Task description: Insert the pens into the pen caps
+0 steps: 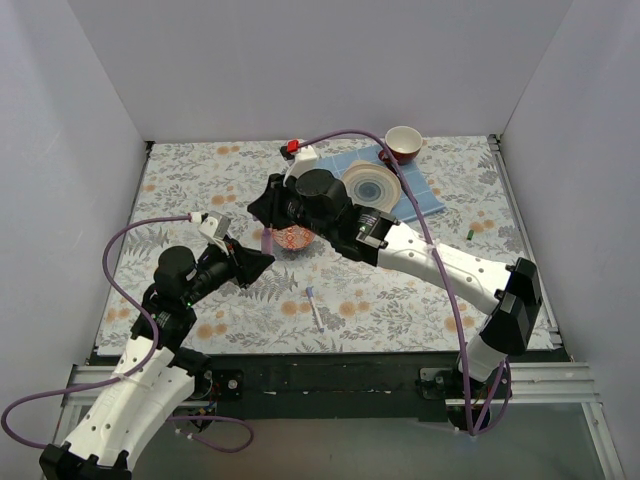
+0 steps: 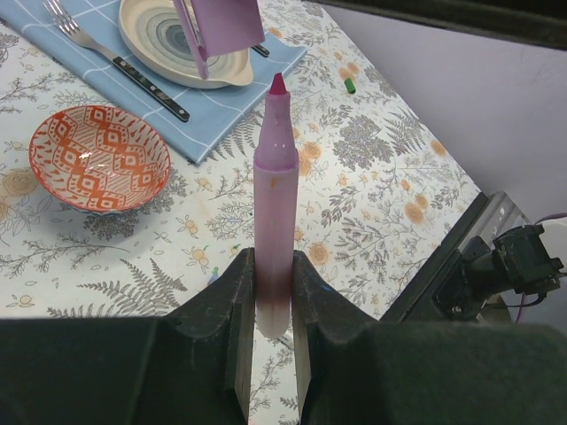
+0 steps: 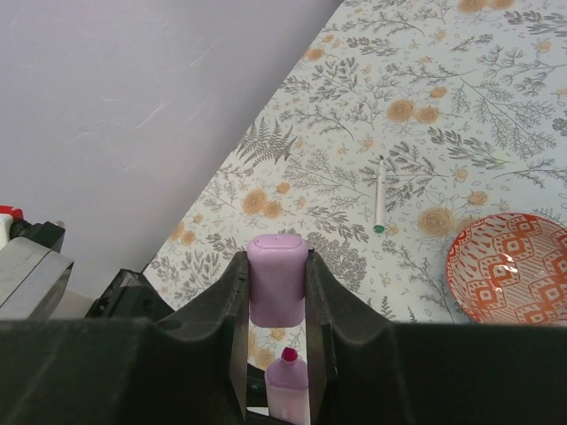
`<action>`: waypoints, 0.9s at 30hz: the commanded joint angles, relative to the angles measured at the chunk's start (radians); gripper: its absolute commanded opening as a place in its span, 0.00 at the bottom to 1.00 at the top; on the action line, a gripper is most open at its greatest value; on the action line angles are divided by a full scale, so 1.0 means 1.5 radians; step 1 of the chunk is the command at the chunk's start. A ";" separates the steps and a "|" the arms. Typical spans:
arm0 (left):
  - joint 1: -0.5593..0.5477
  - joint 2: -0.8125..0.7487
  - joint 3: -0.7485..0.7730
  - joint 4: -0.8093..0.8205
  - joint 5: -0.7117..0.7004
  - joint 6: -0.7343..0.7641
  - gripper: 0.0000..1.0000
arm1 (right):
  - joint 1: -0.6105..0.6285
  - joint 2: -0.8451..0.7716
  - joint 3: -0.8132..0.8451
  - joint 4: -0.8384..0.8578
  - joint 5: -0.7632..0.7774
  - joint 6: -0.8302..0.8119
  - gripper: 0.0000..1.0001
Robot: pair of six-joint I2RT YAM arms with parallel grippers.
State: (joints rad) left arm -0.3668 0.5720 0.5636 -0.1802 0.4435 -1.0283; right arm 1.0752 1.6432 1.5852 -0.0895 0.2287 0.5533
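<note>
A: The left pincer (image 2: 271, 261) is clamped tight on the low end of the pink pen (image 2: 275, 168). The pen stands upright with its tip free.

B: The right wrist view adds the right pincer (image 3: 276, 266), squeezed onto the lilac cap (image 3: 277, 292). The pen's tip shows just under the cap, not inside it.

A: From the left wrist the cap hangs up and left of the tip, with a gap between them. The top view hides that gap, since both pincers crowd together beside the bowl (image 1: 295, 240).

B: Only the top view gives the whole bench (image 1: 200, 170). The other pen (image 1: 314, 308) lies flat near the front edge, between the arms. The green cap (image 1: 469, 232) lies well apart, toward the right edge.

A: The left wrist alone catches the fork (image 2: 66, 25) on the cloth (image 2: 226, 102), beside the plate (image 2: 142, 44).

B: Open bench runs along the left side and right of the other pen. Walls (image 1: 320, 60) close in the back and both sides.
</note>
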 commanded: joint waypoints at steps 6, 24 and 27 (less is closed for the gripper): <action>-0.001 -0.012 0.005 -0.004 -0.013 0.006 0.00 | 0.005 -0.042 -0.029 0.052 0.050 -0.028 0.01; -0.001 -0.007 0.006 -0.005 -0.007 0.002 0.00 | 0.014 -0.065 -0.062 0.082 0.035 -0.030 0.01; -0.001 -0.010 0.006 -0.005 -0.009 0.002 0.00 | 0.023 -0.075 -0.087 0.085 0.044 -0.035 0.01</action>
State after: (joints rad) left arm -0.3668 0.5682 0.5636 -0.1806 0.4343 -1.0290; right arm 1.0882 1.5913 1.4910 -0.0181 0.2710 0.5190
